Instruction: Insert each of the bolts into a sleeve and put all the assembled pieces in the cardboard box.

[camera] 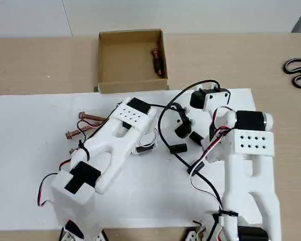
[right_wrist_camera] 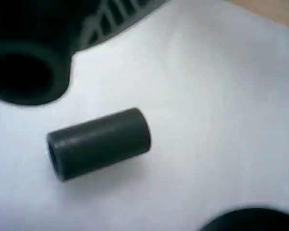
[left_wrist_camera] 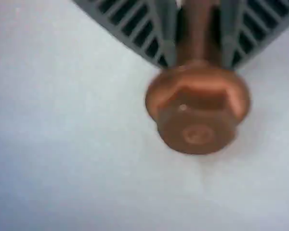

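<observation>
High view: at 3 o'clock from the left end effector (camera: pixel 142 146), clamped on a copper flanged bolt (left_wrist_camera: pixel 197 110), a black tubular sleeve (right_wrist_camera: pixel 24 72) is gripped by the right end effector (camera: pixel 182 124).

**One camera overhead, two wrist cameras close on the sheet**

My high camera is fixed off the arms and looks down over the desk (camera: pixel 40 60). The cardboard box (camera: pixel 125 63) is at the far side and both arm bases are at the near edge. It takes in the whole white sheet (camera: pixel 30 150). The left wrist camera faces that sheet from very near, with a bolt (left_wrist_camera: pixel 197 113) head-on before the lens. The right wrist camera sits equally near, over a sleeve (right_wrist_camera: pixel 98 143) lying on its side. All three views share the sheet.
</observation>
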